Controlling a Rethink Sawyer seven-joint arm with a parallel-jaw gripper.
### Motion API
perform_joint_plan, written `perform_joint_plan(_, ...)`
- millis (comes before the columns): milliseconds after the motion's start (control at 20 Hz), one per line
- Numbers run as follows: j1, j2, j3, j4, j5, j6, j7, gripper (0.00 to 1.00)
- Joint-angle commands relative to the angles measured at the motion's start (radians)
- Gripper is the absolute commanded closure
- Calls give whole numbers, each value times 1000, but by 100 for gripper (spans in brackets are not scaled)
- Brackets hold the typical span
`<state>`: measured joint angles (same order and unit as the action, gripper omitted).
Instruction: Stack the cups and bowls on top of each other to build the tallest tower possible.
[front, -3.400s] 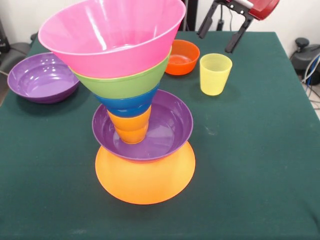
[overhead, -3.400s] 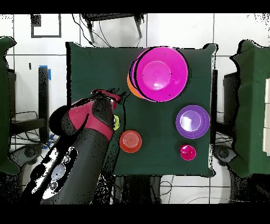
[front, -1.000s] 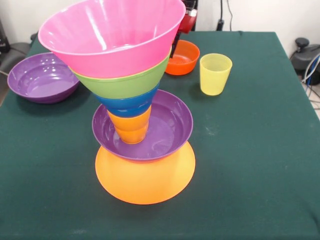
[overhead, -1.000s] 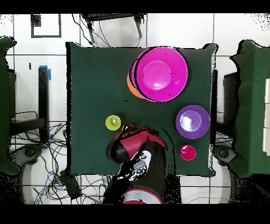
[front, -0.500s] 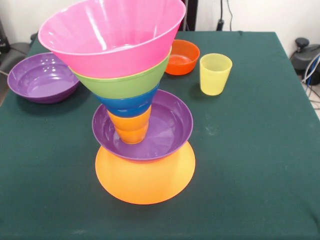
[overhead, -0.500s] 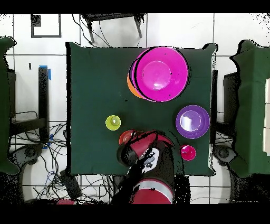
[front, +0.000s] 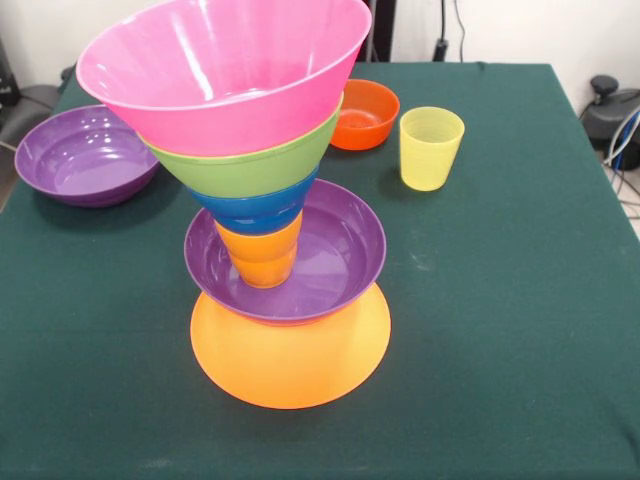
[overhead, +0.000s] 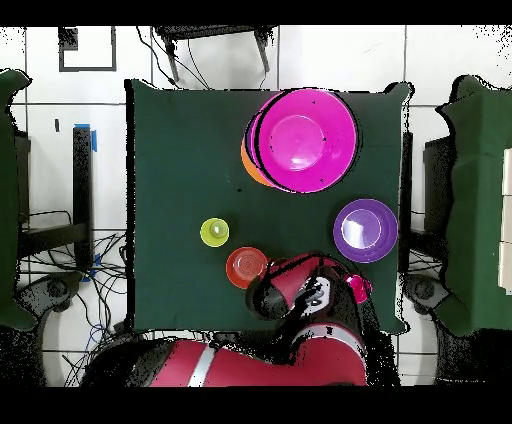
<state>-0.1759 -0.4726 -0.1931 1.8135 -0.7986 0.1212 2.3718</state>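
Note:
The tower stands near the table's front in the front view. An upturned yellow-orange bowl (front: 290, 360) is its base, with a purple bowl (front: 340, 250) on it. An orange cup (front: 262, 255) stands in that bowl and bears a blue bowl (front: 255, 208), a green bowl (front: 250, 160) and a big pink bowl (front: 225, 70). From overhead the pink bowl (overhead: 300, 140) hides most of the tower. My gripper (overhead: 322, 292) is drawn back at the table's robot edge, far from the tower. A small red-pink thing (overhead: 357, 288) sits beside it; I cannot tell whether it is held.
A second purple bowl (front: 85, 155) (overhead: 364, 230), a small orange-red bowl (front: 363, 113) (overhead: 246, 267) and a translucent yellow cup (front: 431, 147) (overhead: 214, 232) stand loose on the green table (front: 500, 300) on the robot's side of the tower.

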Motion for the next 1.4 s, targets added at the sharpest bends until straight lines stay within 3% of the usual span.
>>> perform_joint_plan(50,-65,15,176,-71,-97,4,-141,0)
perform_joint_plan(800,-129,96,210,-167,-208,-38,-104,0)
perform_joint_plan(1400,-170,149,224,-221,-256,-67,-79,0)
